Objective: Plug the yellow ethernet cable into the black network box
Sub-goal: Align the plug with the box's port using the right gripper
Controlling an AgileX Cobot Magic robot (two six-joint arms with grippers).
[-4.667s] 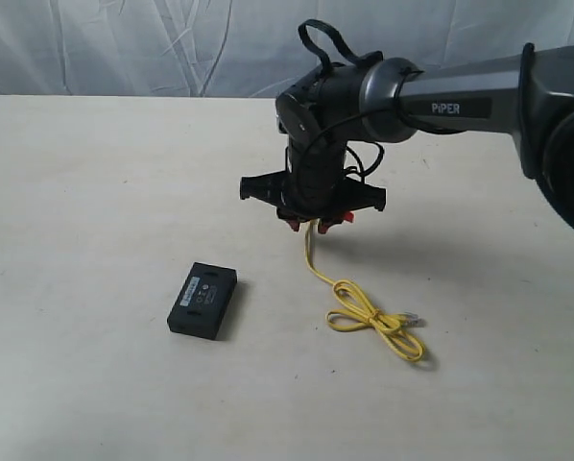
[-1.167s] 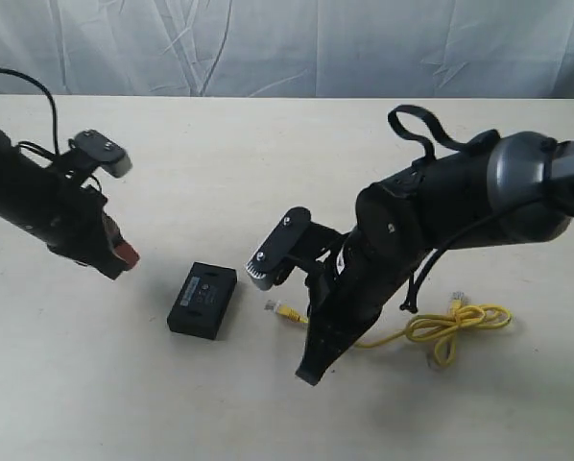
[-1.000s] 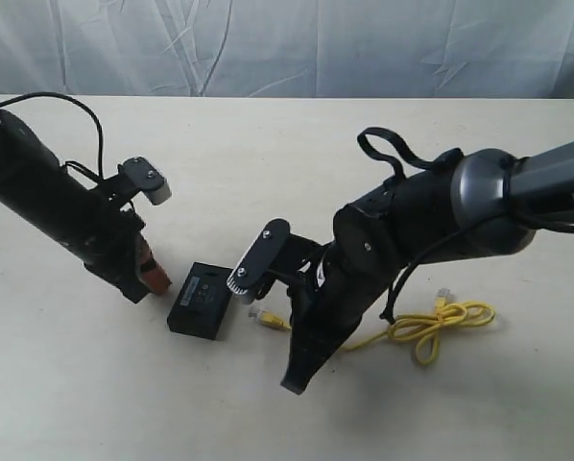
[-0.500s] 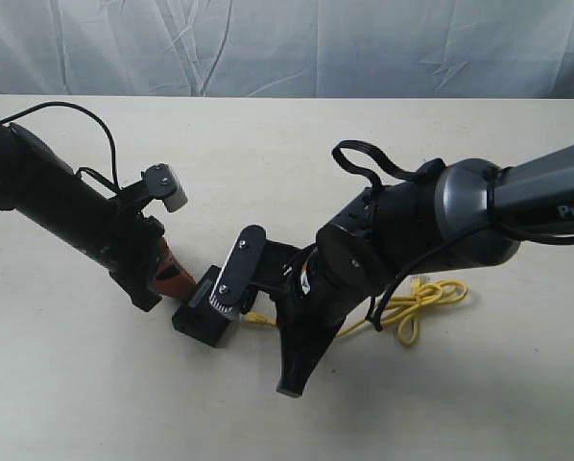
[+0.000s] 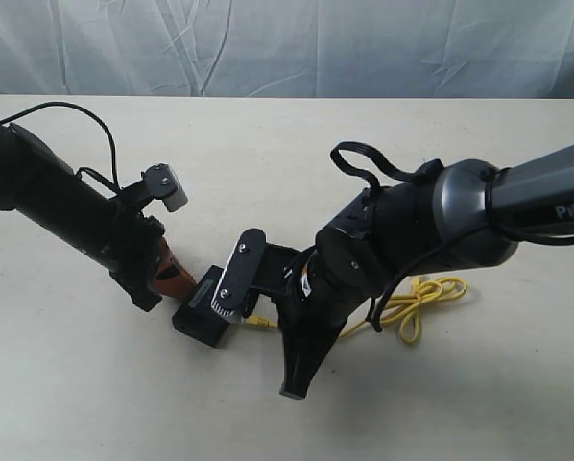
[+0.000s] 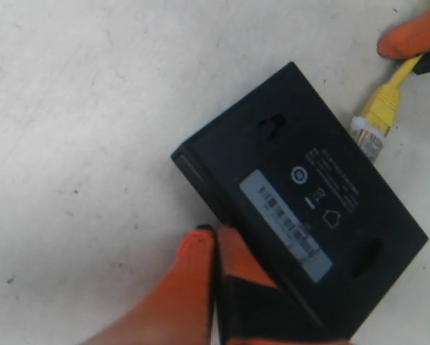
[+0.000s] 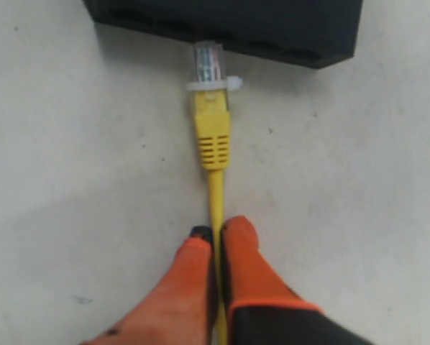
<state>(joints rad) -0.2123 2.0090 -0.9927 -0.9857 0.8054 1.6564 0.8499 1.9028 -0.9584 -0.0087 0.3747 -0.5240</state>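
The black network box (image 5: 197,314) lies flat on the table, its white label strip (image 6: 287,223) facing up. My left gripper (image 6: 215,236) is shut and empty, its orange tips pressed against the box's long side edge (image 5: 169,279). My right gripper (image 7: 215,231) is shut on the yellow ethernet cable (image 7: 215,140) a short way behind the plug. The clear plug (image 7: 208,63) points at the box's side (image 7: 229,29) and sits right at its edge; whether it is in a port cannot be seen. The cable's knotted loop (image 5: 423,300) trails on the table behind the right arm.
The beige table top (image 5: 95,403) stretches round the box. A wrinkled white cloth backdrop (image 5: 268,48) hangs behind the far edge. The bulky right arm (image 5: 412,230) hides part of the cable. The right wrist camera housing (image 5: 237,279) hangs over the box's right side.
Earlier the left gripper came in from the left and touched the box's side. The right gripper carried the plug up to the box's opposite side, dragging the knot leftwards.
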